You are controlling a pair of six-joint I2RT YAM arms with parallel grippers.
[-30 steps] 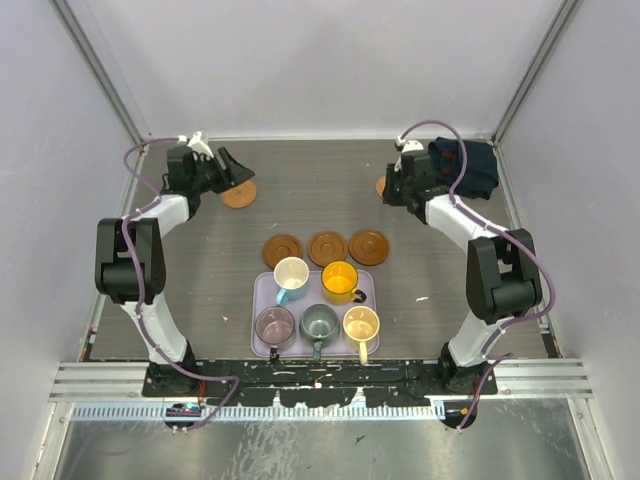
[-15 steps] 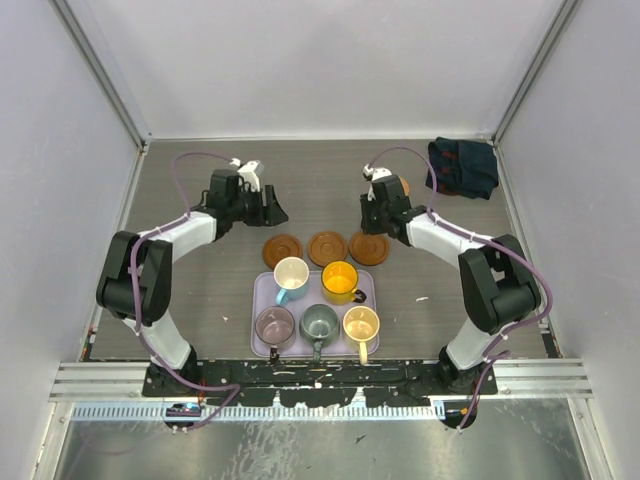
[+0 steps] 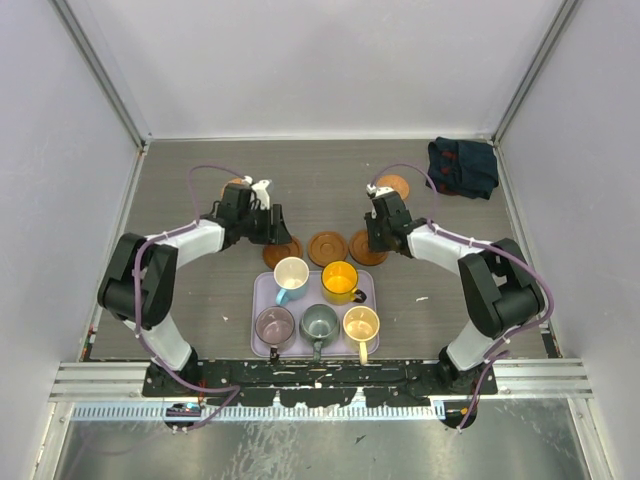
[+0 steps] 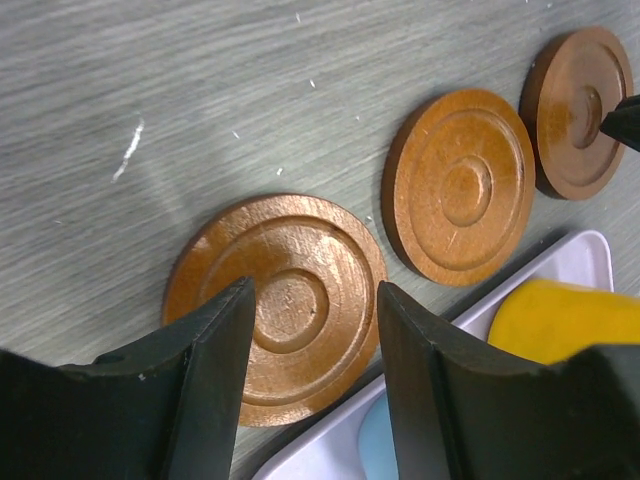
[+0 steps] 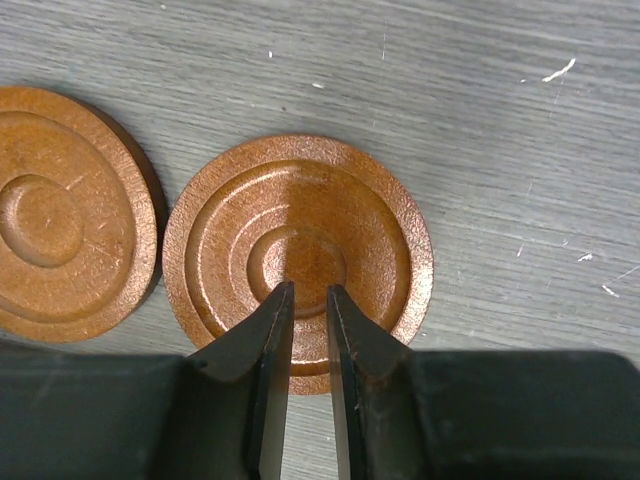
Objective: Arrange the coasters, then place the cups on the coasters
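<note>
While three coasters (image 3: pixel 327 247) lie rowed beside the tray (image 3: pixel 260 290) and all five cups (image 3: pixel 319 320) wait on it, my left gripper (image 4: pixel 310 330) hangs open, my right gripper (image 5: pixel 308 320) narrowly parted, both empty.

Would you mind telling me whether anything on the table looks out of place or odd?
Nothing looks spilled or broken. One coaster lies apart from the row of three, back near the crumpled dark cloth. The five cups sit upright on the tray.
</note>
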